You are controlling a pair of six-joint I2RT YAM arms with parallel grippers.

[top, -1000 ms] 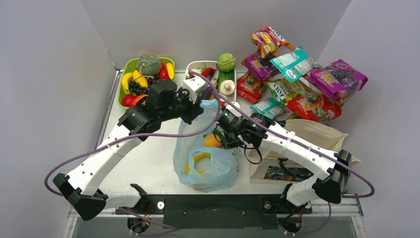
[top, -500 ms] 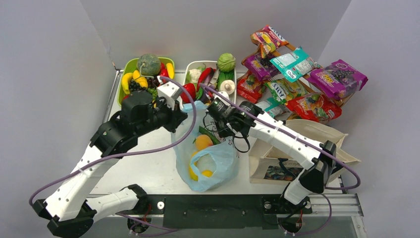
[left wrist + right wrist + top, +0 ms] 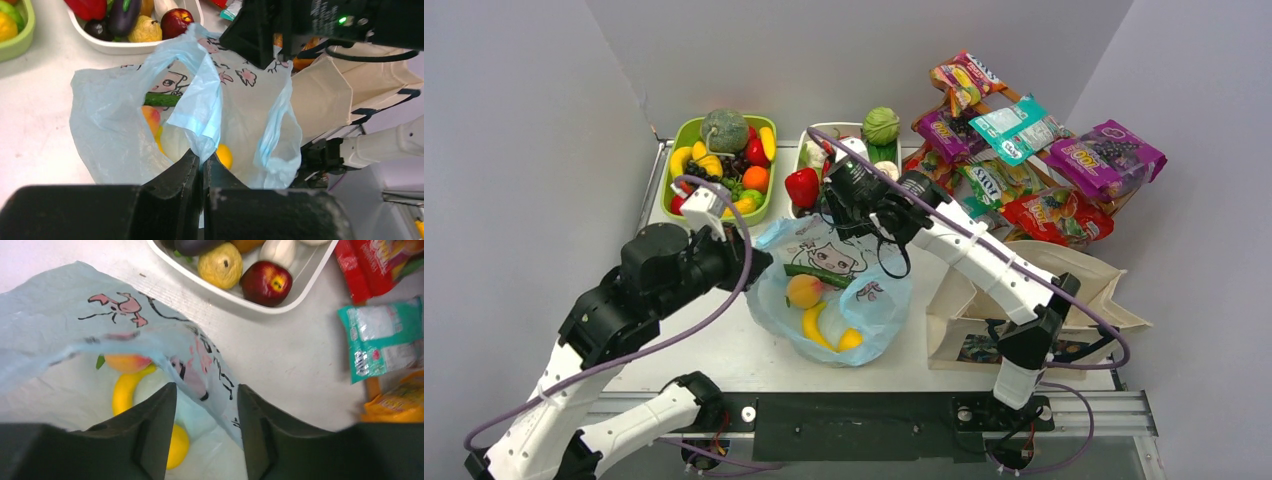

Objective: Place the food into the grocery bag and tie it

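The light-blue grocery bag (image 3: 864,300) lies in the middle of the table with its mouth stretched wide. Inside it show a peach-coloured fruit (image 3: 804,290), a banana (image 3: 816,326), a yellow piece (image 3: 850,340) and a green cucumber (image 3: 819,272). My left gripper (image 3: 759,265) is shut on the bag's left handle (image 3: 200,115), at the bag's left side. My right gripper (image 3: 849,212) is open at the bag's far rim. The printed rim (image 3: 195,365) runs between its fingers (image 3: 155,420). The second handle (image 3: 277,130) hangs loose.
A green tray (image 3: 667,185) of toy fruit stands at the back left. Beside it are a white tray (image 3: 806,140) of vegetables and a red pepper (image 3: 802,187). Snack packets (image 3: 1024,160) lie at the back right. The beige canvas tote (image 3: 1064,270) stands right of the bag.
My left gripper has pulled back to the left and nearer with the handle. My right gripper has moved farther back to the bag's far rim. The bag's mouth is stretched wider.
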